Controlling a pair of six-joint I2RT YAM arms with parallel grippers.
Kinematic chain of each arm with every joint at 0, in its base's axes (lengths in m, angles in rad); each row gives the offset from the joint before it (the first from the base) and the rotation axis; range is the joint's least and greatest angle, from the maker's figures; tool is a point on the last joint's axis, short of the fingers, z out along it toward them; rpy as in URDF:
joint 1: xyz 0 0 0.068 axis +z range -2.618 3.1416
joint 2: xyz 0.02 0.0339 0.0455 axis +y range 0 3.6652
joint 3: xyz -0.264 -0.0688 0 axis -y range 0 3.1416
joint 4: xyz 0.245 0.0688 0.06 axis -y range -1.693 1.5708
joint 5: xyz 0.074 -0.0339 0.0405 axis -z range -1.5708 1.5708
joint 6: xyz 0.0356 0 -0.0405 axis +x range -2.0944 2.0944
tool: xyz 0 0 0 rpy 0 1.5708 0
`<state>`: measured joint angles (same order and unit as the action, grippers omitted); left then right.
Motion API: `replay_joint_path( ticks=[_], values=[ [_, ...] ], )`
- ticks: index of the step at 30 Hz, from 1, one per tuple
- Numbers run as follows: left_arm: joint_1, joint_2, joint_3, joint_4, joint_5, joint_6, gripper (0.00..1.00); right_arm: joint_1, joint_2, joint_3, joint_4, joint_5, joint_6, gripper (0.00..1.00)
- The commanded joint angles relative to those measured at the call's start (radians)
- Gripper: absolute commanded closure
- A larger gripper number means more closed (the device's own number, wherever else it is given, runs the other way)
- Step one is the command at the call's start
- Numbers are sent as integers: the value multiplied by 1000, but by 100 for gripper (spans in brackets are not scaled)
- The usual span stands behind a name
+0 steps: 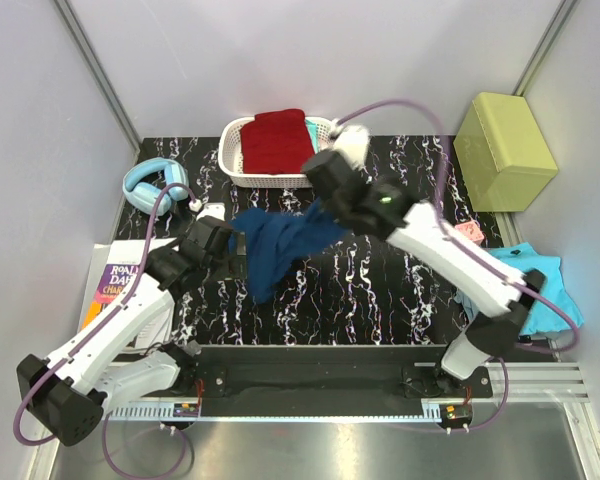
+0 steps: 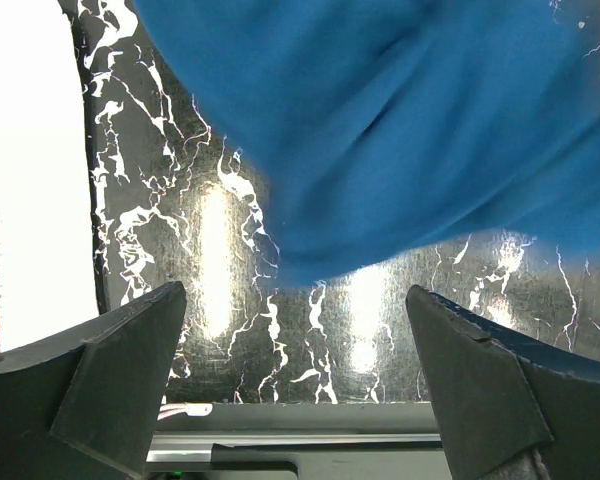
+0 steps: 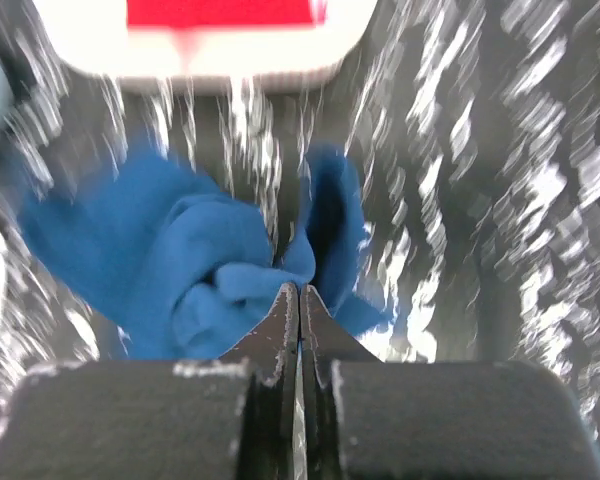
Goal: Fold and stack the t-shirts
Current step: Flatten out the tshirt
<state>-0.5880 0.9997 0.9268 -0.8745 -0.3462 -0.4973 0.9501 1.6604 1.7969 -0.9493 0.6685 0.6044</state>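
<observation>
— Over the middle of the bench (image 1: 380, 290), what did we see?

— We saw the blue t-shirt (image 1: 280, 245) held up off the marbled black surface. It hung bunched and crumpled from the right jaws, and its loose end trailed down toward the near left.

— How did the right jaws stand?

— In the right wrist view they were pressed together with no gap that we could see. A fold of the blue cloth was pinched at their tips and the rest was gathered just beyond them. That view was blurred, so we could not make out any print on the shirt.

— And the left jaws?

— They were spread wide. In the left wrist view the two dark fingers (image 2: 110, 370) stood at either edge with only bare bench between them. The blue cloth hung ahead of them and touched neither. From above, they sat just beside the left edge of the hanging shirt.

— Where were the other shirts?

— The dark red t-shirt (image 1: 277, 140) lay in the white basket (image 1: 230, 150) at the back of the bench. The turquoise t-shirt (image 1: 558, 300) lay rumpled at the right edge, partly behind the right arm.

— What else did we see?

— Pale blue headphones (image 1: 155, 185) lay at the back left, with a book (image 1: 115, 280) nearer us. A yellow-green box (image 1: 505, 150) stood at the back right.
</observation>
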Motion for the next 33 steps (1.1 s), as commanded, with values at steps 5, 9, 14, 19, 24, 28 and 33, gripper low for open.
replay_joint_path(
  ticks=[5,9,14,19,24,28,33],
  values=[
    [-3,30,35,23,19,13,1,-57,-139,252,-126,353,-195,100],
    [-3,76,47,28,32,6,1,-65,-171,272,-128,346,-219,100],
    [-4,115,67,52,61,-18,1,-51,-214,306,-132,270,-219,100],
    [-45,154,89,80,76,-27,1,-27,-266,300,-52,296,-333,100],
    [-125,227,127,89,73,-32,1,-2,-243,456,-6,260,-474,100],
    [-197,280,194,89,55,-47,1,134,-136,669,29,258,-609,100],
    [-275,297,242,88,16,-60,1,340,-27,900,242,362,-875,100]
  ],
)
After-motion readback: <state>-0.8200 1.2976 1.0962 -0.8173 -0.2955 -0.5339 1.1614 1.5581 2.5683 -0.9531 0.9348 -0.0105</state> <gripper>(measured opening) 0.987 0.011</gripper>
